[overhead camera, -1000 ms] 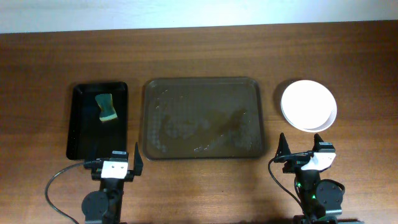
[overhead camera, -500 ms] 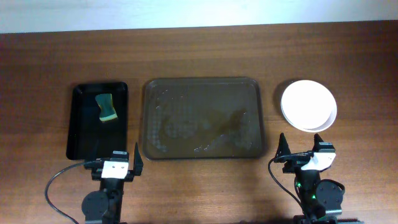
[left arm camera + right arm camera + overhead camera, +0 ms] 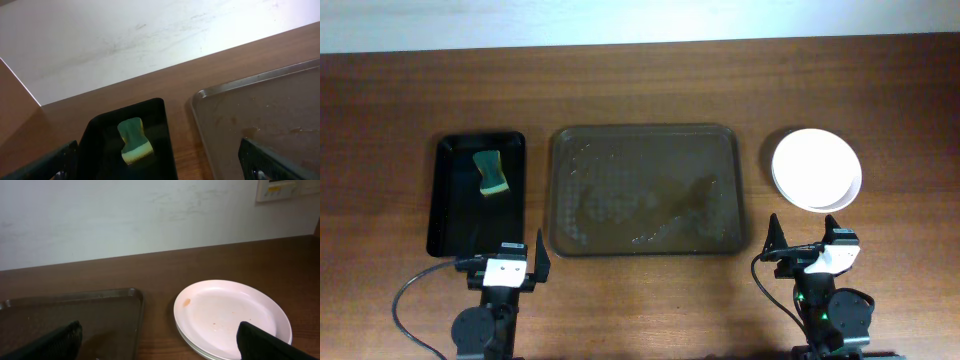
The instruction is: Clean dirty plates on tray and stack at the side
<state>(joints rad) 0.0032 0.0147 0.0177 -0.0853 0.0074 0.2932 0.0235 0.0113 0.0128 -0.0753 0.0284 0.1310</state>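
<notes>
Nothing has moved: our left gripper (image 3: 505,262) and right gripper (image 3: 807,244) wait apart, empty. Plates (image 3: 816,169) sit stacked toward the table's right edge, tray (image 3: 645,190) bare; a leftover speck could mean they're not fully clean.

The brown wooden table (image 3: 650,80) held three things. A black tray (image 3: 450,215) lay on the left and the big brown tray (image 3: 645,190) in the middle. The white plates (image 3: 816,169) sat stacked on the right.
</notes>
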